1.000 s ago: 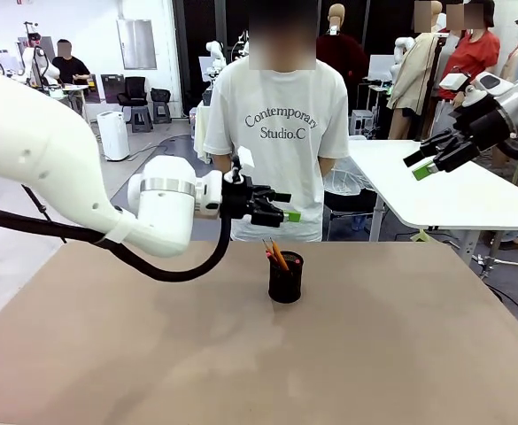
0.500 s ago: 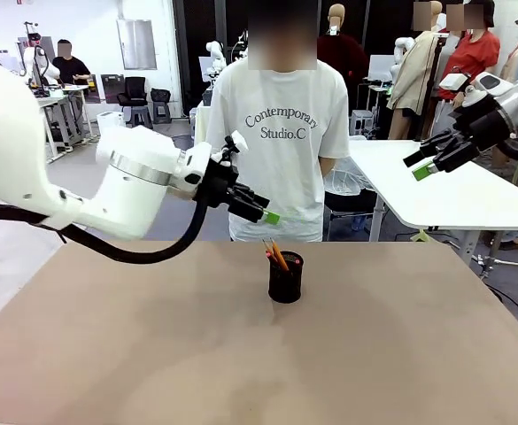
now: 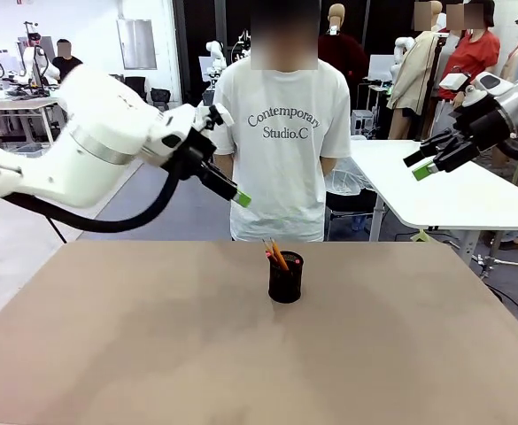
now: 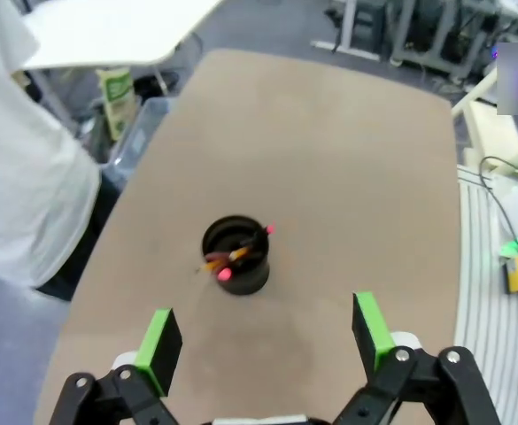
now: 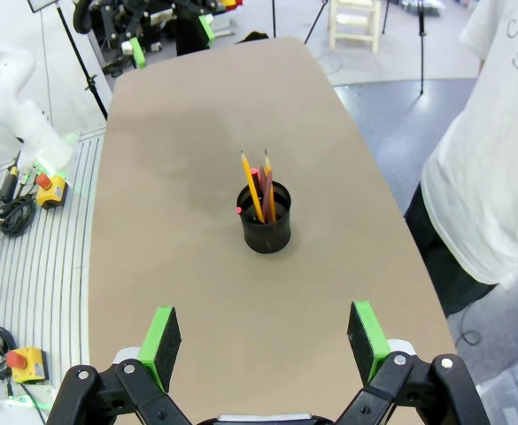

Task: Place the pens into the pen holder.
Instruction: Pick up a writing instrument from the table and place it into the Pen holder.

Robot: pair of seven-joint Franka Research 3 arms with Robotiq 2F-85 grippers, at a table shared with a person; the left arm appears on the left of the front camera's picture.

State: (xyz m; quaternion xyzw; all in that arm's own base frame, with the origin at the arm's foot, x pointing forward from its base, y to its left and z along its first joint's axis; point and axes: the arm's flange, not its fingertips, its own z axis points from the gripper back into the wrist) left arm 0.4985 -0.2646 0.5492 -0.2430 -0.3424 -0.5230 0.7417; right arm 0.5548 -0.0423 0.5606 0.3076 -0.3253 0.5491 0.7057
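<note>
bench [image 3: 152,354]: matt brown top, smooth, with faint lighter smears; looks like laminate or board
pen holder [image 3: 285,277]: black, matt; mesh too fine to make out from the front
pens [image 5: 260,186]: slim sticks, yellow-orange one looks like painted wood, the dark red one and the black one look like plastic
left claw [image 4: 266,329]: black matt plastic fingers [image 4: 158,341] with bright green pads that look rubbery
right claw [image 5: 263,332]: same black matt build, green pads
arm casing [image 3: 99,142]: white plastic, smooth, slightly glossy
cable [image 3: 126,221]: black, smooth rubbery sheath
person's shirt [image 3: 281,133]: white cloth, soft, with dark print
</note>
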